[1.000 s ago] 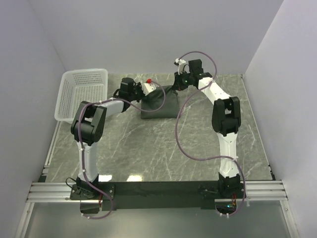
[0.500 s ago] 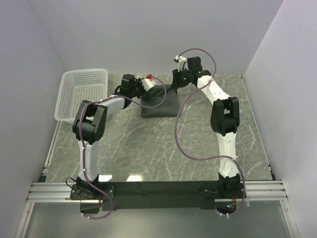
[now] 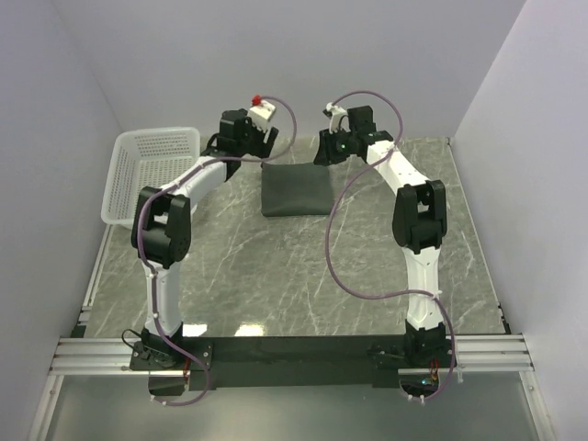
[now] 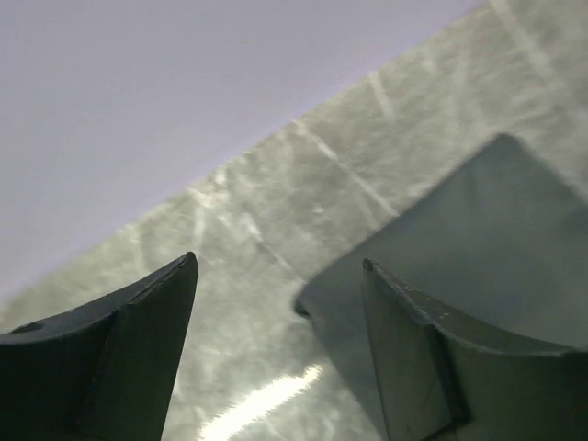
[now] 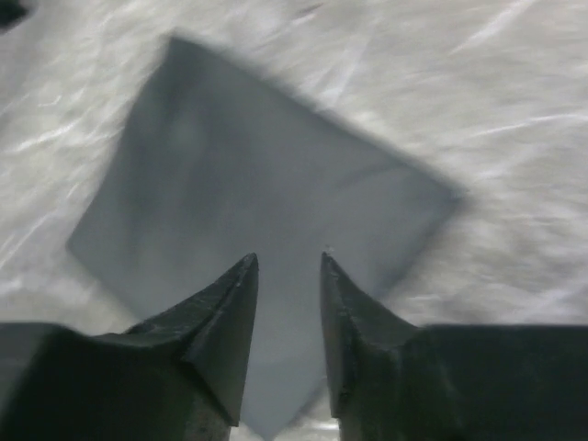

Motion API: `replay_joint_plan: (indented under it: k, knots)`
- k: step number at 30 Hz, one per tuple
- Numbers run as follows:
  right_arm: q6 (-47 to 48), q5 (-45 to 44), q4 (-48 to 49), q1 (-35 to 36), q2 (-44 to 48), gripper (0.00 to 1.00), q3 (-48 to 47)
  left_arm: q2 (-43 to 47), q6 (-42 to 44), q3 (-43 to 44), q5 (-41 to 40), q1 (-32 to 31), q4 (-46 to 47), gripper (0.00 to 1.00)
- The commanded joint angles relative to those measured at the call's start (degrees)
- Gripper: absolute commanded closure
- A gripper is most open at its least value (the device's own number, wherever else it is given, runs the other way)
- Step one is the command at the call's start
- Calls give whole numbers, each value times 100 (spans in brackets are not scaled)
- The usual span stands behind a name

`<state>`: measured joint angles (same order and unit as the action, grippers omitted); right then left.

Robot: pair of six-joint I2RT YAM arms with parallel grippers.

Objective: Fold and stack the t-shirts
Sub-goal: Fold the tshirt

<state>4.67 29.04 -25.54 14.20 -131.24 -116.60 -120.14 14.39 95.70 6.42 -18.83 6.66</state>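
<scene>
A dark charcoal t-shirt (image 3: 296, 189) lies folded into a flat rectangle at the back middle of the marble table. It also shows in the left wrist view (image 4: 487, 230) and in the right wrist view (image 5: 248, 184). My left gripper (image 3: 260, 152) hangs open above the table just off the shirt's back left corner, nothing between its fingers. My right gripper (image 3: 322, 156) hovers above the shirt's back right corner, its jaws parted with a narrow gap and holding nothing (image 5: 288, 262).
A white mesh basket (image 3: 147, 175) stands at the table's left edge, beside the left arm. The back wall (image 3: 294, 64) rises close behind both grippers. Cables loop over the table from both arms.
Both grippers have let go of the shirt and the left one has lifted back toward the wall. The raised fold has dropped, and the shirt now lies flat as a neat rectangle.
</scene>
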Motion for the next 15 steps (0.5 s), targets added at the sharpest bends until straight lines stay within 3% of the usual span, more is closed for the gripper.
replay_joint_plan:
  k: [1, 5, 15]
  knots:
    - [-44, 1445, -162, -40, 529, 65, 294, 377, -1402, 353, 995, 212, -1122, 24]
    - [-326, 2139, -363, -22, 407, 83, 603, 290, -2177, -42, 1633, 275, -1000, 34]
    - [-739, 1905, -566, -22, 116, 87, 805, -993, -3529, 967, 2039, 415, -710, 44]
